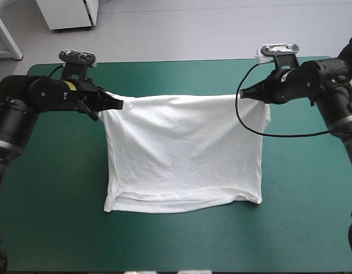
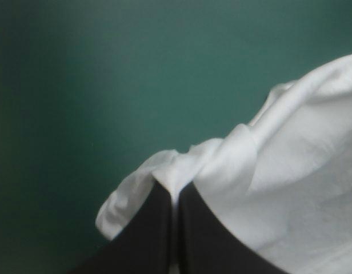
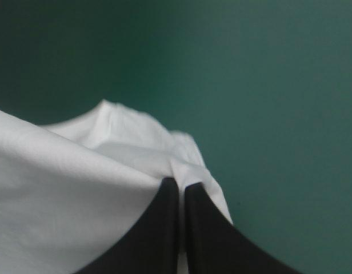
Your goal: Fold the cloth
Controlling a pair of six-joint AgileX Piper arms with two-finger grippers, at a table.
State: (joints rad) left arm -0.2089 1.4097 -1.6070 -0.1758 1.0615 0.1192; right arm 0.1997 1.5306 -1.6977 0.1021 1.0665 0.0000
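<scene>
Teal-green tabletop [image 1: 50, 188] is below the raised white T-shirt [image 1: 182, 154]; left gripper [image 1: 119, 103] and right gripper [image 1: 245, 93] are each clamping a far corner, stretching that edge taut, presumably for folding.

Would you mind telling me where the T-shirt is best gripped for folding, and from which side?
Grip the T-shirt at its two far corners, each from its outer side, as the left gripper and right gripper hold them now. The far edge runs straight between them and the near hem hangs down toward the teal-green cover, so corner holds probably keep it spread.
</scene>
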